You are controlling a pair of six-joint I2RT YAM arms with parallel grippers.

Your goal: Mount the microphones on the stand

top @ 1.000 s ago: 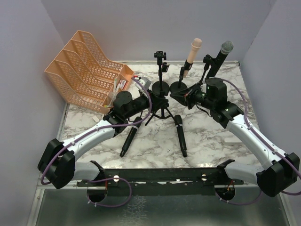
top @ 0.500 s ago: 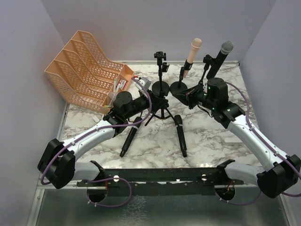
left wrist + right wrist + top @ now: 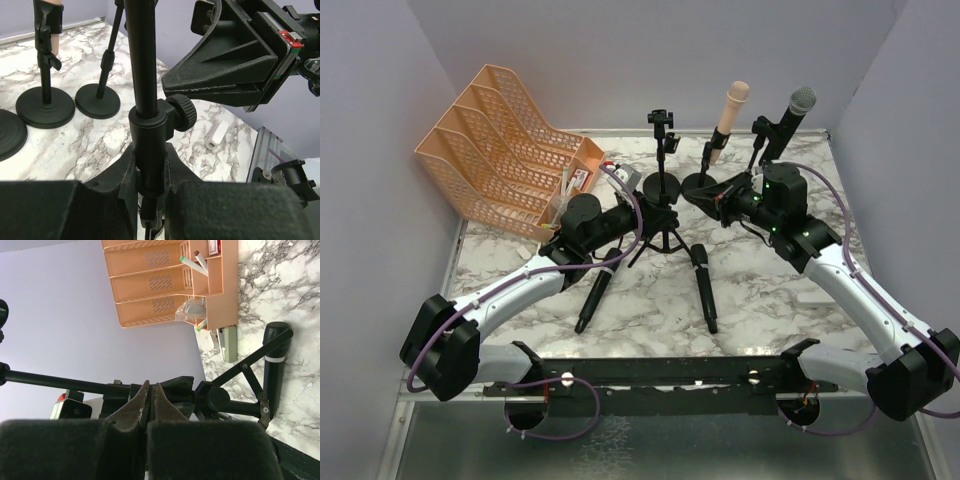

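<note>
The left end effector (image 3: 150, 170) clamps the black tripod stand's pole (image 3: 144, 60); the right end effector (image 3: 150, 395) is pinched closed, empty. Nearer the arm bases, the left black stick microphone (image 3: 591, 303) and the right black stick microphone (image 3: 705, 290) lie flat on the marble worktop (image 3: 770, 300), long axes running near-to-far.

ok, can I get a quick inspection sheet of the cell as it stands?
Surface: marble table top, nothing spilled.
Job's things: pink microphone and mesh-head microphone mounted on round-base stands; left black microphone and right black microphone lying flat on the marble.
Clutter: orange file tray holding pens; small white block.
Pincers: left pincer shut on tripod stand pole; right pincer shut, empty.
Cables: purple cable looping along each arm, no snag seen.
Surroundings: lilac walls on three sides.
</note>
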